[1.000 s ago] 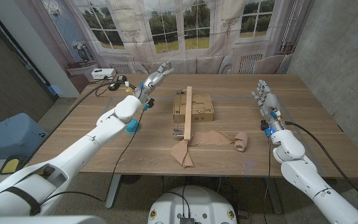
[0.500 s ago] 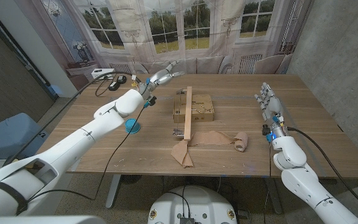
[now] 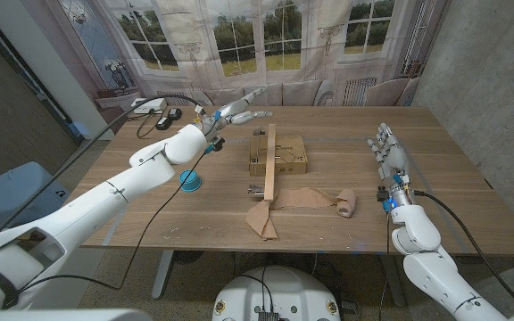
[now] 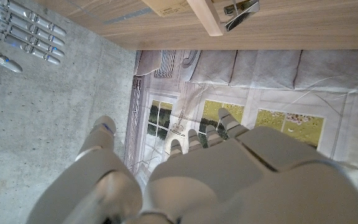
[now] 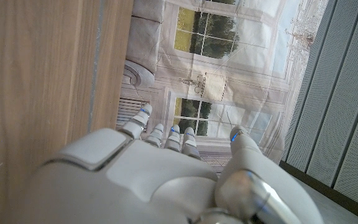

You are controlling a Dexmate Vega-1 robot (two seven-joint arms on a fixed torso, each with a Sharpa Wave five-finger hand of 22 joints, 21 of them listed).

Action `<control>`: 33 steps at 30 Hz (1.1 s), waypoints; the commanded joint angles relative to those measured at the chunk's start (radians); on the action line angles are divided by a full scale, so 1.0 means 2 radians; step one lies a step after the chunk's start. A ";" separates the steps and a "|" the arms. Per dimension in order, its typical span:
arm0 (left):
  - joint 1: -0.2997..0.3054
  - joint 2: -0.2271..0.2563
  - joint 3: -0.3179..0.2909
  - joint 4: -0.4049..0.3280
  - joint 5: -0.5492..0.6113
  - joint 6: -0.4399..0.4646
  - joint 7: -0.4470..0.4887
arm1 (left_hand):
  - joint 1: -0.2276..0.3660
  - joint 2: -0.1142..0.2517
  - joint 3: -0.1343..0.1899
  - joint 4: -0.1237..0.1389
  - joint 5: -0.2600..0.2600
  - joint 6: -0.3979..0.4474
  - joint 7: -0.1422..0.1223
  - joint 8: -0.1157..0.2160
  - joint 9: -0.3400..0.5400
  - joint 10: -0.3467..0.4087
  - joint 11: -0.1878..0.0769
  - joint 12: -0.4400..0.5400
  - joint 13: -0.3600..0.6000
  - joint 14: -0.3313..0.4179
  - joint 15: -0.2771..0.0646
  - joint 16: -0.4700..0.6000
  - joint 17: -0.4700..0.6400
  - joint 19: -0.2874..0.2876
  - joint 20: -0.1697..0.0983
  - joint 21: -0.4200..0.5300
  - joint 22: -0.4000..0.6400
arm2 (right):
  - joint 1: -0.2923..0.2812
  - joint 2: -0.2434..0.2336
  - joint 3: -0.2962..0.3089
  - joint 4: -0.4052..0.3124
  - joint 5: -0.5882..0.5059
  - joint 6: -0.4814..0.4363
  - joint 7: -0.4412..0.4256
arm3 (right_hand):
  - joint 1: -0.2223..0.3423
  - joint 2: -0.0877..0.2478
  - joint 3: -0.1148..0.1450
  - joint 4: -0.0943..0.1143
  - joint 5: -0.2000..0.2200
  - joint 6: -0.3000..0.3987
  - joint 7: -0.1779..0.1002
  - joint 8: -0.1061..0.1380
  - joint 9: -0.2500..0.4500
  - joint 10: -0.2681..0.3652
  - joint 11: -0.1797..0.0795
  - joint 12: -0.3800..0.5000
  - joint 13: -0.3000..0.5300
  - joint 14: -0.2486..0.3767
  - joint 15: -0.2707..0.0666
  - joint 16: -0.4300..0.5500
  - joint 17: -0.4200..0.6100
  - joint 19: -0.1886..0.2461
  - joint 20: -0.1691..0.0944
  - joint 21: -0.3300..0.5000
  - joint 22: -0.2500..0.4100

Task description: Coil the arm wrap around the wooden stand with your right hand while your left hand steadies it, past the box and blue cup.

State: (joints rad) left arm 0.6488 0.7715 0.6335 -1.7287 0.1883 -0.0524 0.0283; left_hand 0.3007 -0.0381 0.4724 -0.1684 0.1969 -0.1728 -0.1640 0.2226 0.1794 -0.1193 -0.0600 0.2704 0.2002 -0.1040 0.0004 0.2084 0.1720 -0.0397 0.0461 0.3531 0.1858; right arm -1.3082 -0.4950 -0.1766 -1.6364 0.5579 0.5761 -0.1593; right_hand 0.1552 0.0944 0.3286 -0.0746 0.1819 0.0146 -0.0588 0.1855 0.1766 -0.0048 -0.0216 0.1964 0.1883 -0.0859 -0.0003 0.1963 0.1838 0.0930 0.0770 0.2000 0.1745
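Note:
The wooden stand (image 3: pixel 271 159) is a pale upright slat rising in front of the cardboard box (image 3: pixel 280 154) at mid-table. The beige arm wrap (image 3: pixel 303 199) lies from the slat's foot to a small roll (image 3: pixel 346 201) on its right, with a loose end (image 3: pixel 262 221) near the front edge. My left hand (image 3: pixel 239 110) hovers with fingers apart, behind and left of the slat's top, holding nothing. My right hand (image 3: pixel 387 152) stands with fingers straight, well right of the roll, empty. In the left wrist view, my left hand (image 4: pixel 191 168) faces the slat (image 4: pixel 207 15) and the right hand (image 4: pixel 23 37).
The blue cup (image 3: pixel 189 181) sits upside down on the table left of the box, under my left arm. A white device (image 3: pixel 146 105) and cables lie at the back left corner. The right wrist view has my right hand (image 5: pixel 154 180) beside the table's wood (image 5: pixel 42 62).
My left hand has swung right toward the slat's top. My right hand has drifted slightly right and nearer. Wrap, stand and box have not moved.

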 commanded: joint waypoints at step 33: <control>-0.058 0.047 0.097 -0.187 0.377 0.120 -0.160 | 0.125 -0.076 -0.087 -0.004 0.164 0.043 0.007 -0.005 0.006 0.067 -0.025 -0.008 -0.001 0.081 -0.047 -0.009 0.000 0.114 -0.020 -0.001 -0.004 | -0.031 0.023 -0.006 0.002 -0.017 0.054 -0.042 | -0.007 0.002 -0.001 0.001 0.004 0.006 -0.001 0.003 0.002 0.008 0.000 0.003 0.001 0.009 -0.003 0.003 0.001 0.009 -0.002 0.003 0.002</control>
State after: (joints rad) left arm 0.5777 0.8596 0.7704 -2.0249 0.7186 0.1547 -0.1439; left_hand 0.5306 -0.1872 0.3041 -0.1738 0.5117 -0.0785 -0.1500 0.2177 0.1892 0.0170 -0.1071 0.2604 0.1953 0.0522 -0.0357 0.1937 0.1723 0.1808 0.0102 0.3548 0.1765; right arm -1.3760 -0.4665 -0.1830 -1.6521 0.5273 0.6635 -0.2313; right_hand 0.1447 0.1042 0.3285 -0.0746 0.1819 0.0200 -0.0643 0.1855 0.1768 0.0042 -0.0234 0.1964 0.1882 -0.0696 -0.0056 0.1963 0.1835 0.0979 0.0720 0.1999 0.1744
